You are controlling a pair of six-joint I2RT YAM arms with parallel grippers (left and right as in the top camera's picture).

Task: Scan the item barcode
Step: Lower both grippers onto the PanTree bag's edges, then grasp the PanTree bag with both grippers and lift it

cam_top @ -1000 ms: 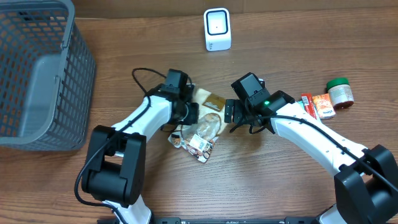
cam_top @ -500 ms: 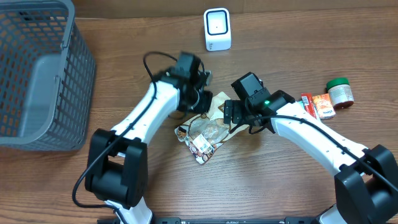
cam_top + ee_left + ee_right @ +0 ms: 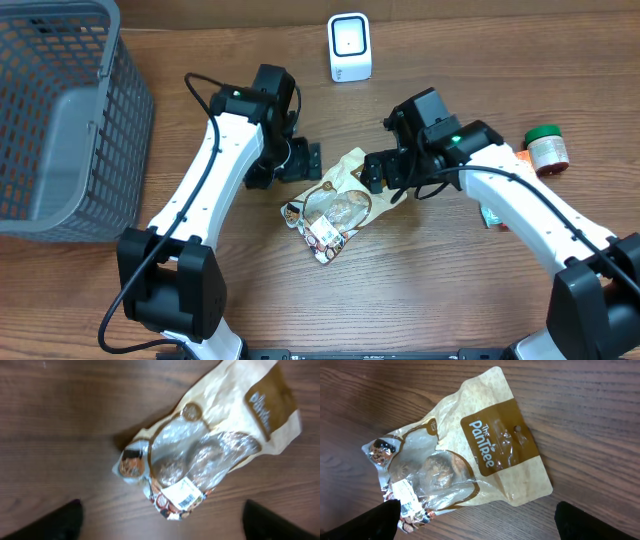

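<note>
Two sets of jaws stand wide and empty, one on either side of the snack bag (image 3: 334, 200), which lies flat on the table (image 3: 450, 290) between them. Its long axis runs diagonally, with the brown header end toward my right gripper (image 3: 383, 177) and the barcode label (image 3: 322, 232) at the far, lower end. My left gripper (image 3: 300, 160) sits just beside the bag's upper flank. The scanner (image 3: 349, 47) stands well apart beyond both. I judge the right arm nearer for a pinch across the header.
</note>
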